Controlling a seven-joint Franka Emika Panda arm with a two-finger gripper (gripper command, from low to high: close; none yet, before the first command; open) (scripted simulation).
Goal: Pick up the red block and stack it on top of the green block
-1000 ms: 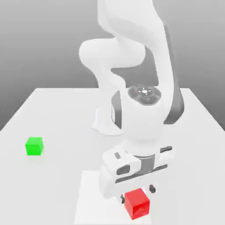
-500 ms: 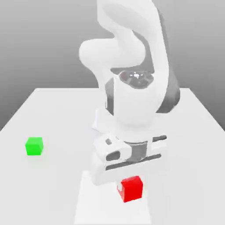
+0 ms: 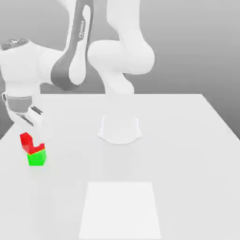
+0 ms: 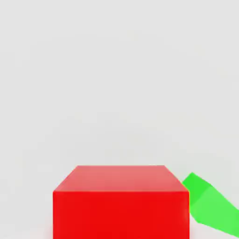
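Note:
In the exterior view my gripper point(image 3: 33, 139) is at the exterior view's left, shut on the red block point(image 3: 26, 142). One white finger point(image 3: 39, 127) covers part of the block. The red block is directly above the green block point(image 3: 36, 158), and its underside meets the green top; whether it rests there I cannot tell. The green block stands on the white table point(image 3: 187, 154) near its left edge. In the hand view the red block point(image 4: 121, 203) is close up, and a corner of the green block point(image 4: 212, 207) shows beside and beneath it.
The arm's round white base point(image 3: 119, 129) stands mid-table at the back. A paler square patch point(image 3: 119, 211) lies on the table at the front centre. The table's left edge runs close to the two blocks.
The fingers closed on the red block at the front centre and lifted it. The arm then swung to the exterior view's left, carrying it over the green block, which has not moved.

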